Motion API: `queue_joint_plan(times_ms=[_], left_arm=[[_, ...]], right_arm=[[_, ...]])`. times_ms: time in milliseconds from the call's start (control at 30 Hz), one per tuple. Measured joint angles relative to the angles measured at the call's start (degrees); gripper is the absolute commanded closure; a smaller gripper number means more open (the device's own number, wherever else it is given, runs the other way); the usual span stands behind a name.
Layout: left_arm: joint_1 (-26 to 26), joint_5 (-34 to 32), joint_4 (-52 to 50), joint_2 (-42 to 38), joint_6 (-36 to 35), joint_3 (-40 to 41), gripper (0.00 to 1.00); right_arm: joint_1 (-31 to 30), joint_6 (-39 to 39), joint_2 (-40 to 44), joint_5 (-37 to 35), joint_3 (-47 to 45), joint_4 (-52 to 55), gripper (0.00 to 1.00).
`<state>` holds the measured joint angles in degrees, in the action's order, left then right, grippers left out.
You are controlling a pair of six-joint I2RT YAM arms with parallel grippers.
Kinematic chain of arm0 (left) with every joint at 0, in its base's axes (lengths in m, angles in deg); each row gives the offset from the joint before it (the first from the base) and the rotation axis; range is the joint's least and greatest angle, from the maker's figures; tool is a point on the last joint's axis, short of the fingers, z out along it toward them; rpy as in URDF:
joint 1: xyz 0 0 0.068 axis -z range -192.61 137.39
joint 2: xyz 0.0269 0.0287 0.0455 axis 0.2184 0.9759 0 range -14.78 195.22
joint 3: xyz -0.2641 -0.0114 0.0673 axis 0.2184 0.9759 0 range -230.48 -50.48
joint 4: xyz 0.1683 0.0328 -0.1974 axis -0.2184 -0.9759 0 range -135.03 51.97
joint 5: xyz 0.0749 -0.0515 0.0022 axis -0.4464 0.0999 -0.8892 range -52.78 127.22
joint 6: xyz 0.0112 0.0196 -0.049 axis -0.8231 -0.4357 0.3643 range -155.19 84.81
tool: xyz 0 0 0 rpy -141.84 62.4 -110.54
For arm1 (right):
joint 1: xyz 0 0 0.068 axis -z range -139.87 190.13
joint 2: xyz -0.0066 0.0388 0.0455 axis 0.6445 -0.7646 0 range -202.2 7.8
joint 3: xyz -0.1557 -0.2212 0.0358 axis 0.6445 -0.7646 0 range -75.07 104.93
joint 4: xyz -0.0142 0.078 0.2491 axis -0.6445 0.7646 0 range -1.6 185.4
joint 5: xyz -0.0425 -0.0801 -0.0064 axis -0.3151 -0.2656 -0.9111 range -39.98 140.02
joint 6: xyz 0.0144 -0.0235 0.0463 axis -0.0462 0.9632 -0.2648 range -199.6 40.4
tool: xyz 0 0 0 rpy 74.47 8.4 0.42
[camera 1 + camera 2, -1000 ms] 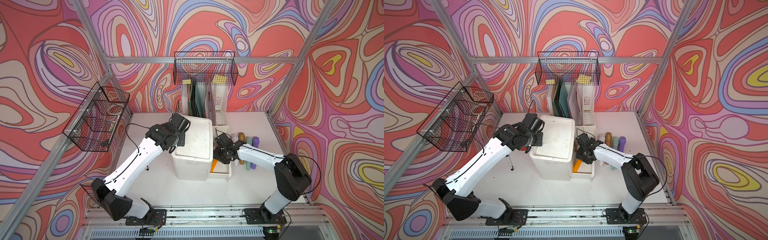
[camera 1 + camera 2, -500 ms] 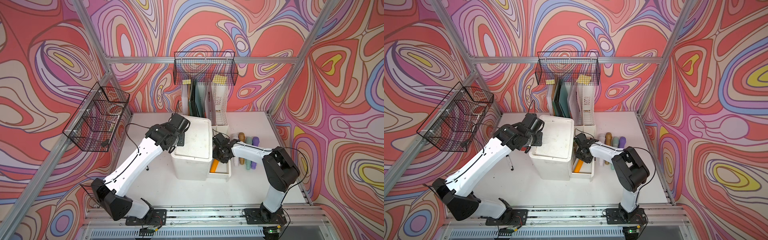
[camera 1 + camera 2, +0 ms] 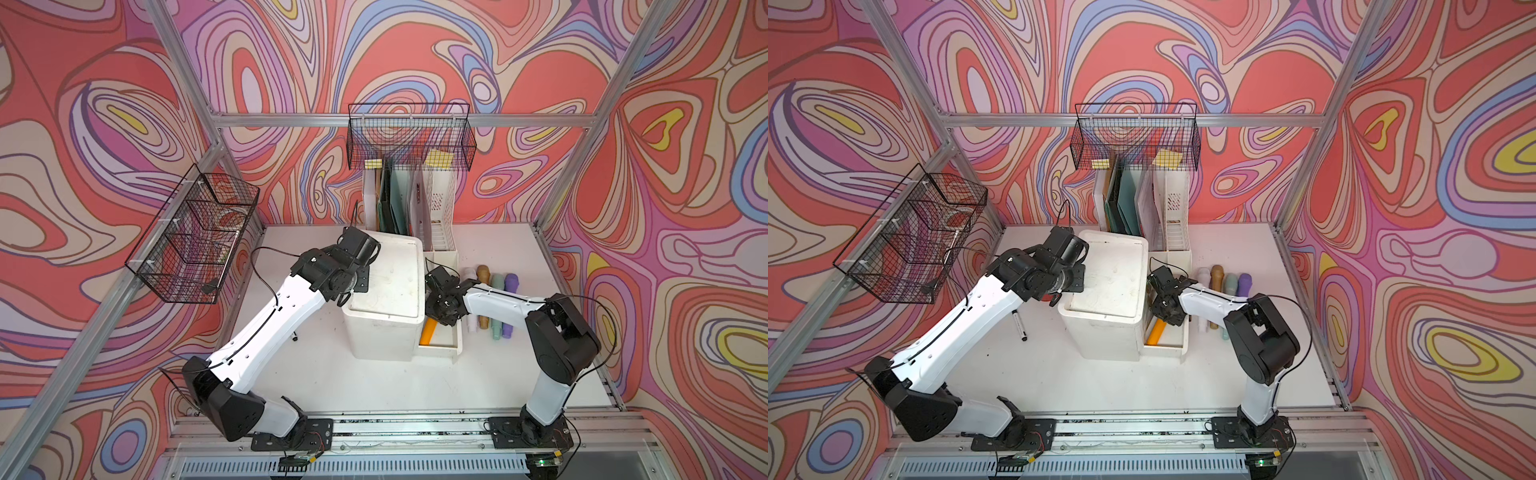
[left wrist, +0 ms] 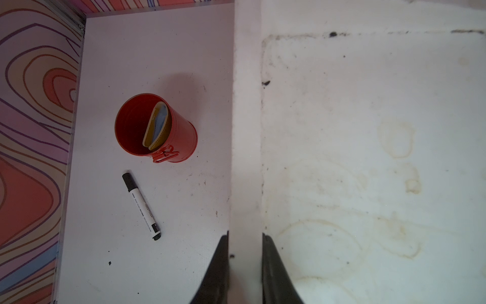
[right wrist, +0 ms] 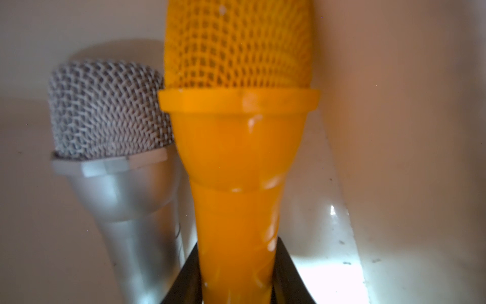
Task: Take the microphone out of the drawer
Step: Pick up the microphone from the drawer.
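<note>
Right gripper (image 5: 238,242) clasping orange microphone (image 5: 236,147) handle; silver microphone (image 5: 110,131) lying just beside it. Grasp seeming set; next move calling for lifting clear of drawer (image 3: 436,356).

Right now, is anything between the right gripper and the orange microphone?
Nothing. In the right wrist view the right gripper clamps the orange microphone directly, by its handle.

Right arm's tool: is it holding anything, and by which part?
Yes: the orange plastic microphone, pinched on its slim handle below the mesh head.
</note>
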<state>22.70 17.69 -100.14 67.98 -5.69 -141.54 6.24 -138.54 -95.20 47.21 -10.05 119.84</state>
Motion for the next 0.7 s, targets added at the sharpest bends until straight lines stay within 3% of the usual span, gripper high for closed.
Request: queue_joint_plan(times_ms=[467, 700], left_arm=[[0.0, 0.0, 0.0, 0.0, 0.0, 0.0, 1.00], [0.0, 0.0, 0.0, 0.0, 0.0, 0.0, 1.00]], right_arm=[[-0.7, 5.2, 8.4, -3.6, 2.8, 2.9, 0.86], [-0.8, 12.6, 12.7, -6.0, 6.8, 4.1, 0.86]])
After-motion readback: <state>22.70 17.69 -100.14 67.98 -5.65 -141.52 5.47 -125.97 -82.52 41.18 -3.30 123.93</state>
